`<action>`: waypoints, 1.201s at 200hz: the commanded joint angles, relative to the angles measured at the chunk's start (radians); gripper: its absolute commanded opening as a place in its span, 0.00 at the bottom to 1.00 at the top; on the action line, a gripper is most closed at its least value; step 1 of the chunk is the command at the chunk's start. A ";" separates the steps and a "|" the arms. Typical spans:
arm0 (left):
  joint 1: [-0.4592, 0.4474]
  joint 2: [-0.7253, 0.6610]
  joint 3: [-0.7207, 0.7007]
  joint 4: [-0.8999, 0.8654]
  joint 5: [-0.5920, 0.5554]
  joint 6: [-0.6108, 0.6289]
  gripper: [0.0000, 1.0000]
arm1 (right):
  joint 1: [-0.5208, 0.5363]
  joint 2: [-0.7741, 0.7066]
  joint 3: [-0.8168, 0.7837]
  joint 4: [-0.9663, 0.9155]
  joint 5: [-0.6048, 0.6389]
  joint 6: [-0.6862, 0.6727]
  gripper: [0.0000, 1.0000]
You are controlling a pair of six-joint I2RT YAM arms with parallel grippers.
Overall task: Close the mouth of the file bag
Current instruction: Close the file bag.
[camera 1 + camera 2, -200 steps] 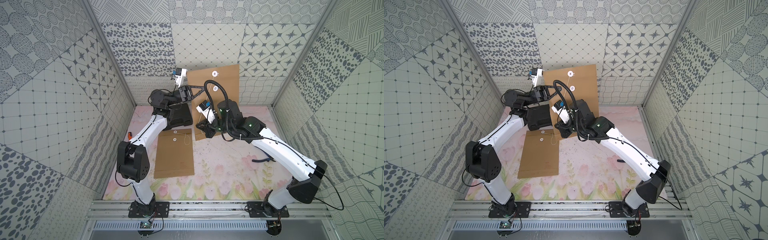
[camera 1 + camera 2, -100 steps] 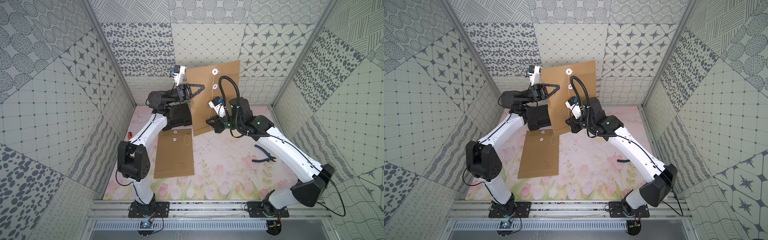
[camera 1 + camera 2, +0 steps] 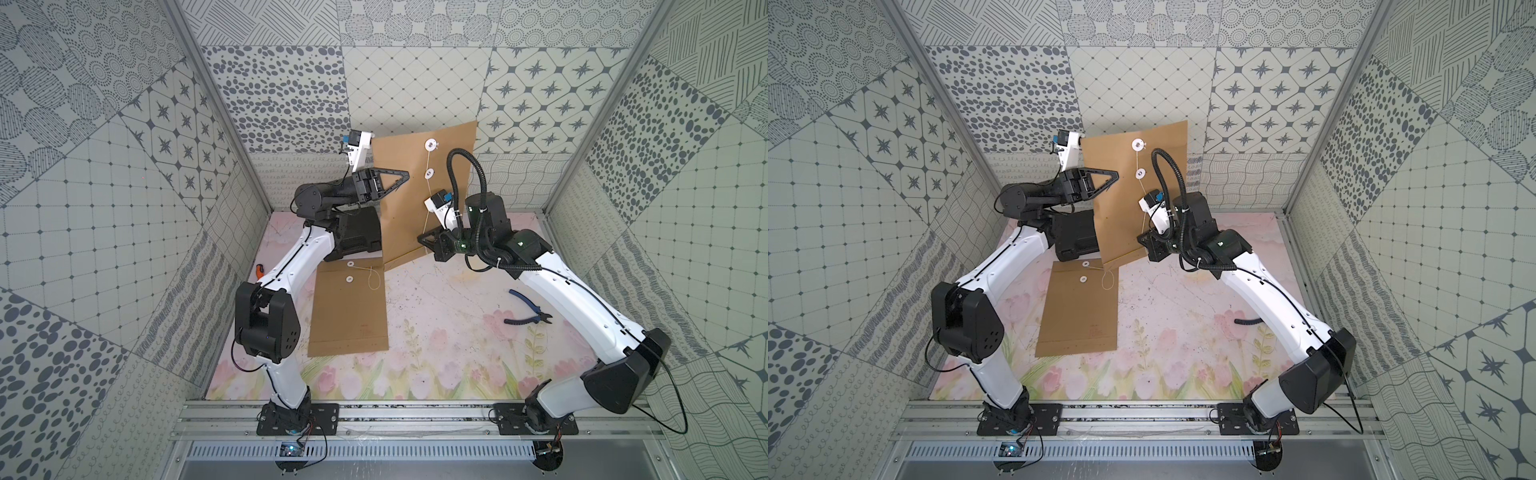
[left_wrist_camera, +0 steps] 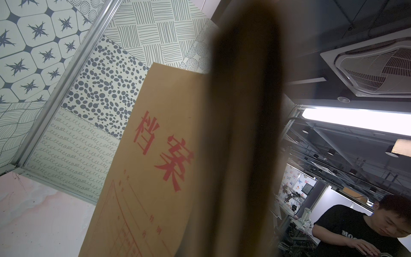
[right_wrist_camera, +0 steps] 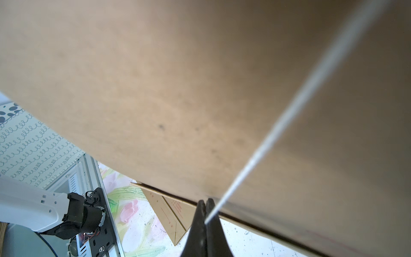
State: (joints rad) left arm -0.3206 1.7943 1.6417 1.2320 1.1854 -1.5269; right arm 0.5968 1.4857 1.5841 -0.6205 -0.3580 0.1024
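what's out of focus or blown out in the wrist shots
Left wrist view: a broad brown smear down the middle, too close to focus; the file bag and its red print are sharp; the ceiling strip light is blown out. Right wrist view: the file bag's face is soft, the string a blurred white streak, sharpest at the right gripper.

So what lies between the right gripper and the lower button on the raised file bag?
The white string, running from the right gripper to that button, its middle hidden by the right wrist camera, in both top views.
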 commanded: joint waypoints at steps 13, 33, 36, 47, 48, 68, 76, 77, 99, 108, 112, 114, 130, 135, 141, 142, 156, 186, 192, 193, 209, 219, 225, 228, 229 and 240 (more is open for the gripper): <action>-0.018 -0.021 0.019 0.119 0.037 -0.043 0.00 | -0.015 -0.032 -0.002 0.025 -0.004 0.014 0.00; -0.020 -0.025 0.014 0.126 0.047 -0.051 0.00 | -0.034 -0.030 0.006 0.014 0.010 0.008 0.00; -0.021 -0.026 0.012 0.126 0.049 -0.050 0.00 | -0.037 -0.028 0.010 0.009 0.013 0.007 0.00; -0.020 -0.031 0.005 0.124 0.054 -0.049 0.00 | -0.049 -0.024 0.025 -0.013 0.027 -0.004 0.00; -0.020 -0.031 0.005 0.124 0.055 -0.049 0.00 | -0.050 -0.022 0.026 -0.016 0.029 -0.004 0.00; -0.020 -0.037 -0.006 0.121 0.063 -0.045 0.00 | -0.070 -0.020 0.047 -0.051 0.053 -0.022 0.00; -0.019 -0.038 -0.010 0.120 0.065 -0.043 0.00 | -0.080 -0.021 0.054 -0.063 0.058 -0.028 0.00; -0.020 -0.039 -0.011 0.120 0.066 -0.043 0.00 | -0.082 -0.022 0.055 -0.063 0.059 -0.028 0.00; -0.019 -0.038 -0.014 0.102 0.066 -0.033 0.00 | -0.107 -0.036 0.055 -0.063 0.049 -0.036 0.00; -0.018 -0.036 -0.013 0.095 0.066 -0.031 0.00 | -0.112 -0.043 0.060 -0.061 0.047 -0.039 0.00; -0.019 -0.036 -0.011 0.091 0.068 -0.028 0.00 | -0.115 -0.044 0.064 -0.062 0.048 -0.039 0.00; -0.019 -0.034 -0.011 0.091 0.068 -0.029 0.00 | -0.117 -0.044 0.065 -0.062 0.049 -0.039 0.00; -0.018 -0.032 -0.010 0.072 0.072 -0.020 0.00 | -0.129 -0.043 0.088 -0.073 0.054 -0.040 0.00; -0.018 -0.033 -0.011 0.066 0.072 -0.016 0.00 | -0.132 -0.042 0.096 -0.080 0.058 -0.043 0.00; -0.019 -0.034 -0.014 0.059 0.074 -0.010 0.00 | -0.136 -0.038 0.105 -0.087 0.062 -0.046 0.00; -0.018 -0.035 -0.015 0.058 0.074 -0.009 0.00 | -0.137 -0.038 0.106 -0.087 0.063 -0.048 0.00; -0.019 -0.039 -0.024 0.041 0.079 0.002 0.00 | -0.147 -0.032 0.130 -0.105 0.075 -0.053 0.00; -0.017 -0.053 -0.060 0.036 0.086 0.004 0.00 | -0.176 -0.013 0.187 -0.136 0.109 -0.059 0.00; -0.016 -0.056 -0.069 0.031 0.086 0.009 0.00 | -0.183 -0.008 0.200 -0.140 0.113 -0.059 0.00; -0.016 -0.057 -0.071 0.030 0.086 0.010 0.00 | -0.183 -0.008 0.201 -0.139 0.115 -0.059 0.00; -0.014 -0.064 -0.089 0.014 0.086 0.024 0.00 | -0.193 0.004 0.236 -0.148 0.125 -0.060 0.00; -0.014 -0.064 -0.092 0.007 0.086 0.027 0.00 | -0.199 0.017 0.263 -0.161 0.134 -0.061 0.00; -0.014 -0.064 -0.091 0.005 0.088 0.028 0.00 | -0.200 0.024 0.282 -0.167 0.139 -0.061 0.00; -0.014 -0.064 -0.092 0.005 0.089 0.029 0.00 | -0.200 0.027 0.291 -0.170 0.141 -0.061 0.00; -0.014 -0.064 -0.091 0.005 0.089 0.029 0.00 | -0.200 0.028 0.292 -0.170 0.141 -0.062 0.00; -0.013 -0.063 -0.092 -0.001 0.089 0.034 0.00 | -0.203 0.038 0.321 -0.178 0.148 -0.061 0.00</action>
State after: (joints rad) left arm -0.3317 1.7496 1.5558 1.2194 1.2503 -1.5307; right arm 0.4007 1.4918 1.8393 -0.7891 -0.2420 0.0586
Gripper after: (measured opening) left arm 0.047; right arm 0.047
